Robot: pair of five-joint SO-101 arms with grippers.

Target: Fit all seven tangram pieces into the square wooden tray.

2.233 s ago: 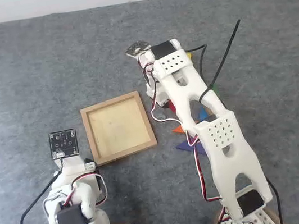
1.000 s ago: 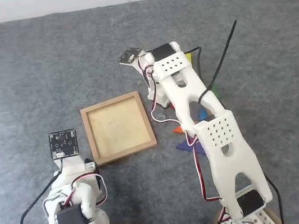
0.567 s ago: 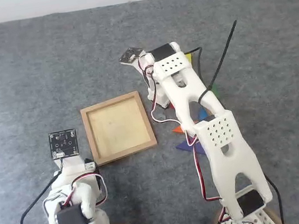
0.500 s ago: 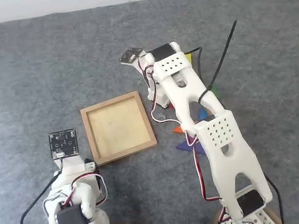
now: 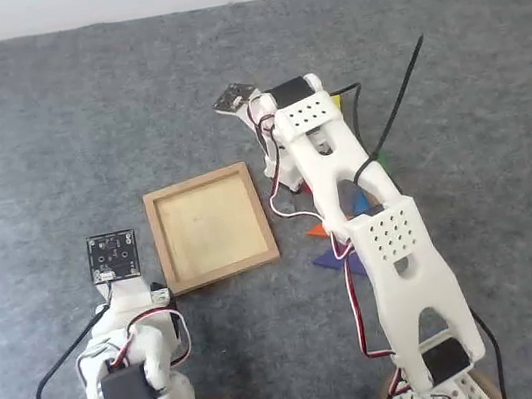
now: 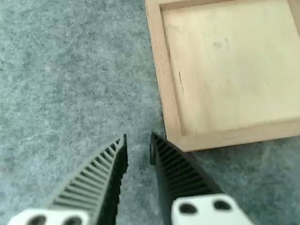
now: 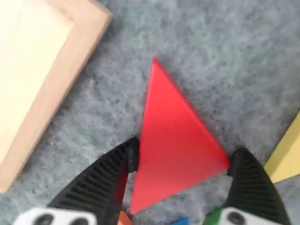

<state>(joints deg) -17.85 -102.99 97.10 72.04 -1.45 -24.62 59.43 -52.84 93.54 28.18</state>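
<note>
Two arms stand at the near edge of the grey felt-covered counter (image 5: 41, 124). The left arm (image 5: 138, 382) is folded close over its base. The left jaws hang low over the felt just beside the near left corner of the square wooden tray (image 5: 223, 271); they are parted by a narrow gap and nothing is between them. The tray lies flat between the two arms, and in the left wrist view its floor (image 6: 225, 70) is bare wood. The right arm (image 5: 397, 260) stretches away from its base along the tray's right side, passing over a loose cluster of pieces on the felt: a purple piece (image 5: 334, 258) nearest, then an orange piece (image 5: 316, 231), then a blue piece (image 5: 361, 204). Beyond these, the right jaws are spread wide and point down around a red triangle (image 7: 173, 140), which lies flat on the felt near the tray's far right corner without touching it. One jaw tip sits against the triangle's long edge and the other at its corner; I cannot tell whether they press on it. A yellow piece (image 5: 335, 101) lies just past the triangle, farthest out.
</note>
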